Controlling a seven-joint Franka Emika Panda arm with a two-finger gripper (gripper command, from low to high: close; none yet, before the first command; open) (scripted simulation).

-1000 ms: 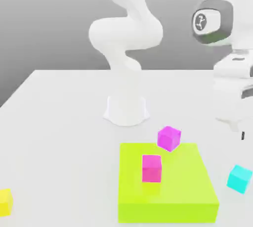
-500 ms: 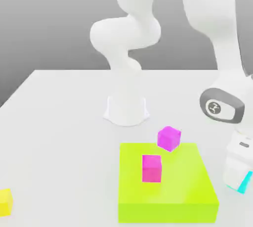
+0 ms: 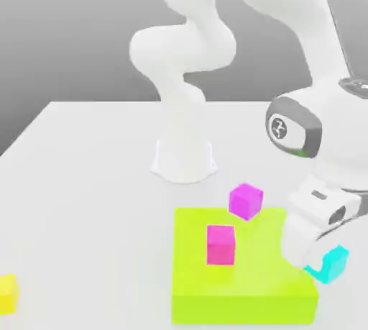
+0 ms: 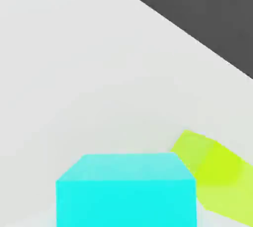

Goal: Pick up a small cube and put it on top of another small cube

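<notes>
Exterior view: the gripper clasps the cyan cube, a cube with no long axis, held tilted.

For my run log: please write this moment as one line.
phase: carrying | gripper: holding cyan cube | magenta cube: on lime block

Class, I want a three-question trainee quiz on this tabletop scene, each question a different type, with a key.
1. True or false: a pink cube sits on the green slab.
2. Which cube is closest to the end effector? A) yellow cube B) turquoise cube C) pink cube beside the slab
3. Fill in: the arm's round base stands on the white ____.

Key: 1 true; 2 B; 3 table.
</notes>
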